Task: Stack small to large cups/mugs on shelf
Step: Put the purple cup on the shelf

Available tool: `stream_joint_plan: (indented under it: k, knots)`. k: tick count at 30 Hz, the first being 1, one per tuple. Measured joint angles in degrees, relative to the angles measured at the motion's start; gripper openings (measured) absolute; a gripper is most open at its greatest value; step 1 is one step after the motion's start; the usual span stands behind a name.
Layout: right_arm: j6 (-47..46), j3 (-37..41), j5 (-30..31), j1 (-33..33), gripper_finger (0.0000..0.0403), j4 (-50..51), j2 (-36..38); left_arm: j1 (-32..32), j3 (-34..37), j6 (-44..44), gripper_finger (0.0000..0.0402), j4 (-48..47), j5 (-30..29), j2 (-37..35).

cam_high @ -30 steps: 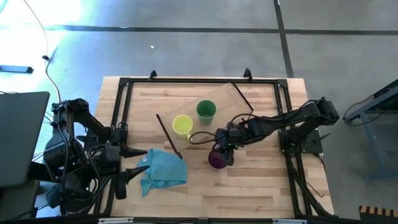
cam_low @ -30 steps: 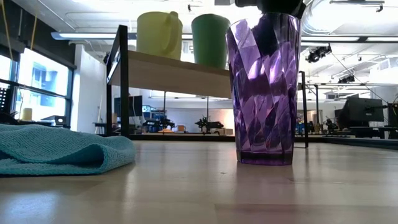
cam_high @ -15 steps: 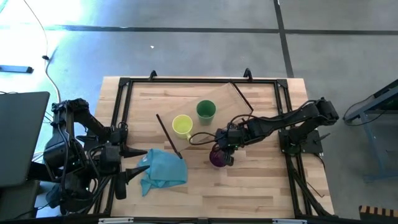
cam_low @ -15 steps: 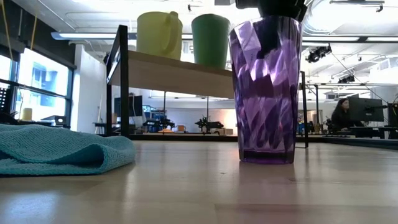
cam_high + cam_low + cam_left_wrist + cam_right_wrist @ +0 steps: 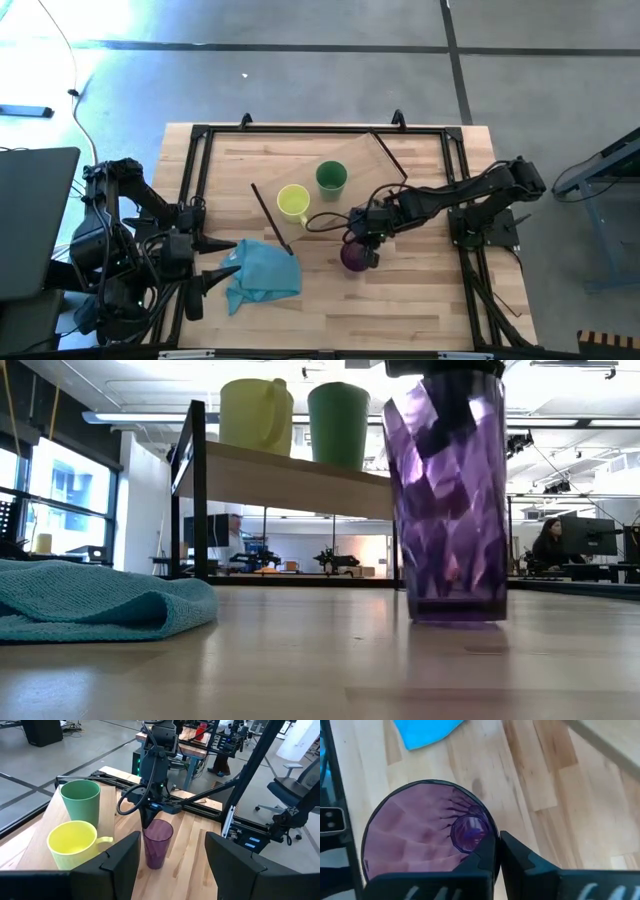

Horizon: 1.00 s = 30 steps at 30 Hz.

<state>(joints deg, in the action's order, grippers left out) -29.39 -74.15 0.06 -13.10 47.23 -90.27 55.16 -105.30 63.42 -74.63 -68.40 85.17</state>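
The purple tumbler stands on the tabletop, right of middle. My right gripper reaches down from above and is shut on it. The yellow mug and the green cup stand side by side on their bases on the shelf, beyond the tumbler. My left gripper waits open near the table's left edge, holding nothing. My right gripper pinches the tumbler's rim on the side toward the shelf, one finger inside the tumbler and the other outside. The fingers come from above, slanting down. The tumbler stays near upright, tipped slightly, its base at the tabletop.
A crumpled teal cloth lies on the table left of the tumbler, close to my left gripper. A black frame runs around the tabletop. Bare wood lies near and right of the tumbler.
My right gripper has shut on the tumbler's rim. The tumbler has shifted a little toward the table's right edge and leans slightly now, where it stood straight before.
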Motion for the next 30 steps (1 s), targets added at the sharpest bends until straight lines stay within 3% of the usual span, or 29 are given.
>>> stream_joint_plan:
  k: [30]
  knots:
    - [-9.79, 0.00, 0.85, 0.89, 0.0000, 14.30, 20.89, -0.02, 0.00, -0.04, 0.0198, -0.40, -1.33, 0.00]
